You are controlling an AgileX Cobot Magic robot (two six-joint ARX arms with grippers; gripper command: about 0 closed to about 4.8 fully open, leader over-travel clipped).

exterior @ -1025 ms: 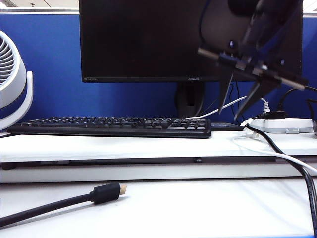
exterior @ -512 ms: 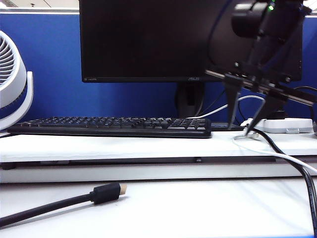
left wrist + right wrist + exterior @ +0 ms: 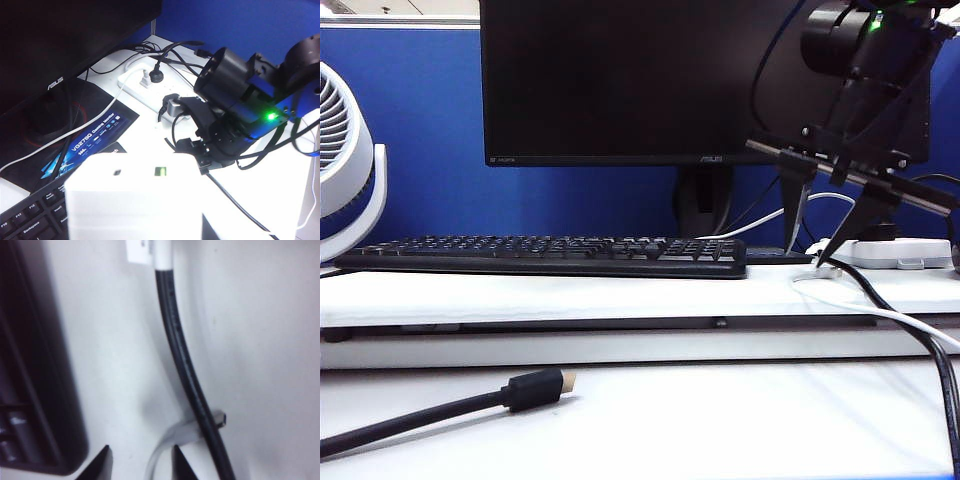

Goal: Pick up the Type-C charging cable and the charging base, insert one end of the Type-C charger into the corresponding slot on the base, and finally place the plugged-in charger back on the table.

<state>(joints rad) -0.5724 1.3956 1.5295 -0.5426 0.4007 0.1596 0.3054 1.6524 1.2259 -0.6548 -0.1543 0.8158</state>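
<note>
i take the black keyboard on the raised shelf of the bench as my landmark. my right pincer hangs just past the keyboard's right end, pointing down, its two dark fingers parted with nothing between them. right under their tips lies the type-c charging cable – a thin pale line on the white shelf, its small metal plug end peeking out from beneath a thick black cable that crosses over it. in my right wrist view the keyboard's dark edge runs along one side, and the black cable meets a white block at the far end; i cannot tell what that block is.

my left pincer does not show in the exterior view. its own wrist view is filled by the charging base held close before the camera – a white block with a green-tongued port and a small dark slot facing forward, hovering over the keyboard's right end. the fingers themselves are hidden behind it, so i cannot tell how they sit.

behind the keyboard stands the monitor, and to the right of it a white power strip. a second black cable with a gold-tipped plug lies on the lower bench in front of the keyboard.
</note>
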